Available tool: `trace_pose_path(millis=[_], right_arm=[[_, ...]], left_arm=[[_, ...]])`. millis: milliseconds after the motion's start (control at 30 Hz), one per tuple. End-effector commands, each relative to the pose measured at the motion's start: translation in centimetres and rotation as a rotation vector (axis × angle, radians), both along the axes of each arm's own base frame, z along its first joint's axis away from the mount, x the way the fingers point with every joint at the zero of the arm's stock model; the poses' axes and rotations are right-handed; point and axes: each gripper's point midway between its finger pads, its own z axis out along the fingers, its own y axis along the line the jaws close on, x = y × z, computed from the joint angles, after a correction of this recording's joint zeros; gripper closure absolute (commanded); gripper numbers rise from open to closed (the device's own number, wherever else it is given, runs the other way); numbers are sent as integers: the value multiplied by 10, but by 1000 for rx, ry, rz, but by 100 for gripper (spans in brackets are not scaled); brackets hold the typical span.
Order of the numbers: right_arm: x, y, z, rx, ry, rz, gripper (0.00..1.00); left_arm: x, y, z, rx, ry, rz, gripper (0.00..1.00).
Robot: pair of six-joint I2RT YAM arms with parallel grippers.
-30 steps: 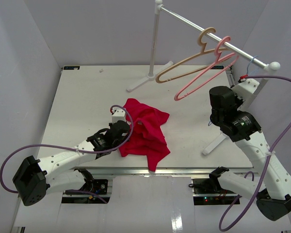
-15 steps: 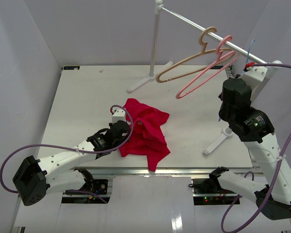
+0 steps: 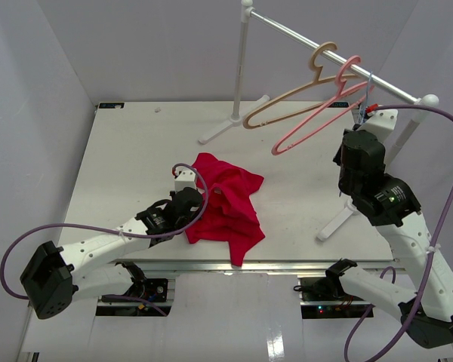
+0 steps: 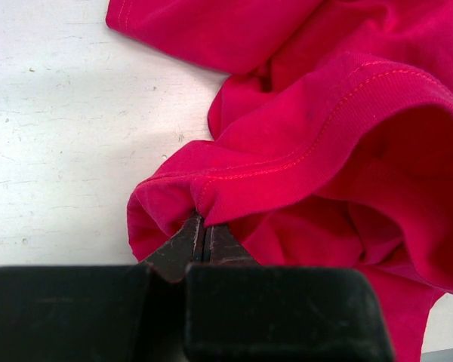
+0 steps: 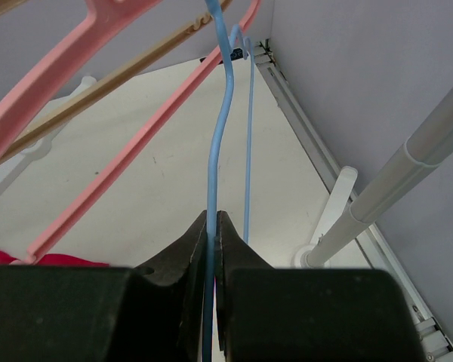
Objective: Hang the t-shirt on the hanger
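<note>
Two pincers, both shut on task items. Item one: the left pincer (image 4: 204, 230), low over the table (image 3: 128, 151) at lower centre-left of the overhead frame, had its tips pressed together on a bunched fold of the t-shirt (image 4: 325, 113). The t-shirt, crimson, lay crumpled on the table at the middle of the overhead frame, with one stitched hem curling across the wrist view above the tips. Item two: the right pincer (image 5: 211, 220), raised at the upper right of the overhead frame, had its tips clamped on the thin wire of the hanger (image 5: 225, 113). The hanger, light blue, rose from between the tips toward the top of the wrist view, with a second blue strand just to its right. Whether its hook sat over the rail (image 3: 302, 36) could not be told. Item three: a pink hanger (image 3: 317, 117) and a tan hanger (image 3: 294, 94) hung on the rail just left of the blue one.
</note>
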Motion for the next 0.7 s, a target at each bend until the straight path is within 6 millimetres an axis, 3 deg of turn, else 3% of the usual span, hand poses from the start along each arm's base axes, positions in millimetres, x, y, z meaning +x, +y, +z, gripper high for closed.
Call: trace_pose_path(millis=[0, 200, 400, 567, 667], right_arm=[[-5, 2, 9, 34, -58, 41, 92], [-17, 10, -15, 66, -3, 114, 92], [-26, 14, -25, 79, 10, 169, 92], [-35, 26, -54, 109, 110, 229, 92], [-40, 20, -69, 101, 139, 205, 92]], left_arm=[[3, -1, 4, -5, -16, 10, 100], [5, -1, -2, 10, -9, 26, 100], [4, -4, 1, -8, -6, 15, 100], [4, -9, 1, -25, -4, 2, 100], [6, -16, 4, -41, 4, -13, 100]])
